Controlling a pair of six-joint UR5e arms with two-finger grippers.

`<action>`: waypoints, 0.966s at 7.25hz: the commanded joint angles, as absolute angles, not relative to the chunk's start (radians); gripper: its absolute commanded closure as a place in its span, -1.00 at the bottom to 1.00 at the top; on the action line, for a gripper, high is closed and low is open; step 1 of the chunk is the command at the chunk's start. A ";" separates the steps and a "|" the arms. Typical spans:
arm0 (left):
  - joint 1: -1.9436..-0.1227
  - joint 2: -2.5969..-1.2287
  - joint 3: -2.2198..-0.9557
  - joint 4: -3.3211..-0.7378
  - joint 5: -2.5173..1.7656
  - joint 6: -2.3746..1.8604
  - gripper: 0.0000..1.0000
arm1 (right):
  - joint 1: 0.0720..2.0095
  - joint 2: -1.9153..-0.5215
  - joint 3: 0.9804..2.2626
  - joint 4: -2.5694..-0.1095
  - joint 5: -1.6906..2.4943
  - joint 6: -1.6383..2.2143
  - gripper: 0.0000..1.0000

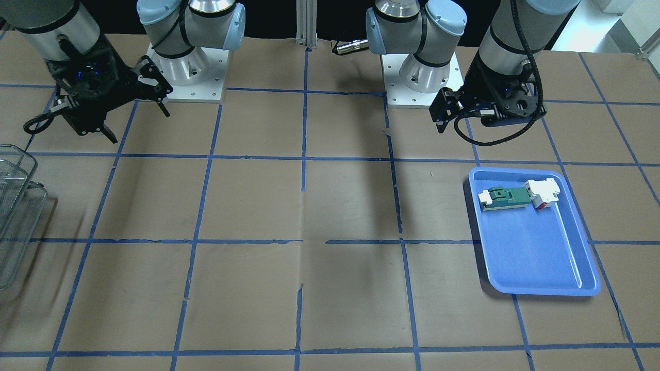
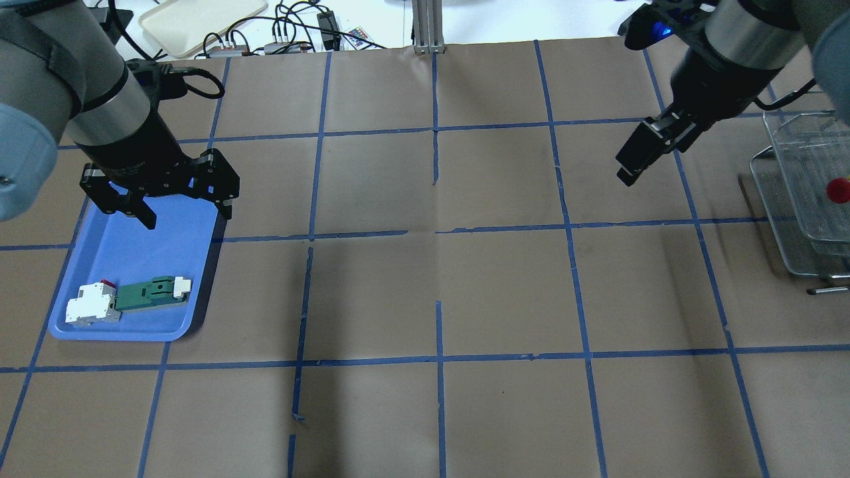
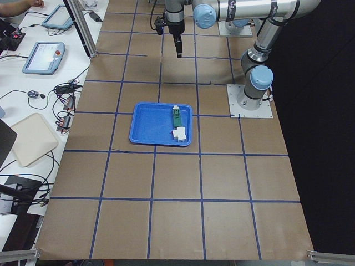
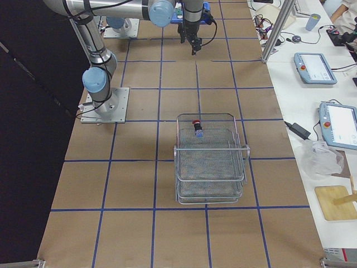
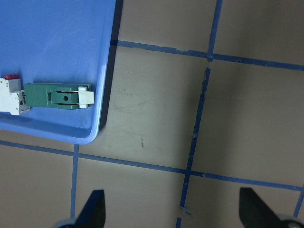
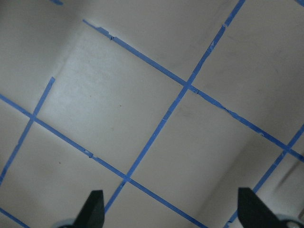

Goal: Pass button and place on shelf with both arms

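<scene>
The button [image 2: 838,190], red-topped, sits in the top tier of the silver wire-mesh shelf [image 2: 790,219] at the table's right end; it also shows in the exterior right view [image 4: 197,124]. My right gripper [image 2: 627,176] is open and empty, raised above the table left of the shelf, clear of it. The right wrist view shows only its fingertips [image 6: 95,204] over bare paper. My left gripper [image 2: 188,216] is open and empty, hovering over bare paper beside the blue tray [image 2: 126,265]. Its fingertips [image 5: 92,209] are wide apart.
The blue tray [image 1: 536,257] holds a green-and-white part [image 2: 151,294] and a white part with a red tab [image 2: 89,305]. The shelf [image 1: 15,206] is cut by the front view's left edge. Brown paper with a blue tape grid covers the table.
</scene>
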State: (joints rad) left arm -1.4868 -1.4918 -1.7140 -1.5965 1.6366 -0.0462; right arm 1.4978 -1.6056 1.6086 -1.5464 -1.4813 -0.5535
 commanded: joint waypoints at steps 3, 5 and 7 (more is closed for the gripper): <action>-1.488 -1.457 -1.715 -1.614 1.562 -0.032 -1.00 | 1.531 -1.555 1.572 -1.552 -1.493 -0.046 -1.00; -1.491 -1.454 -1.713 -1.620 1.584 -0.031 -1.00 | 1.566 -1.584 1.574 -1.496 -1.557 0.023 -1.00; -1.493 -1.454 -1.715 -1.618 1.597 -0.032 -1.00 | 1.582 -1.595 1.572 -1.493 -1.613 0.023 -1.00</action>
State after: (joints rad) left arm -1.4917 -1.4532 -1.7145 -1.6187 1.5905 -0.0319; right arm 1.5725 -1.5875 1.5723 -1.4998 -1.5730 0.0190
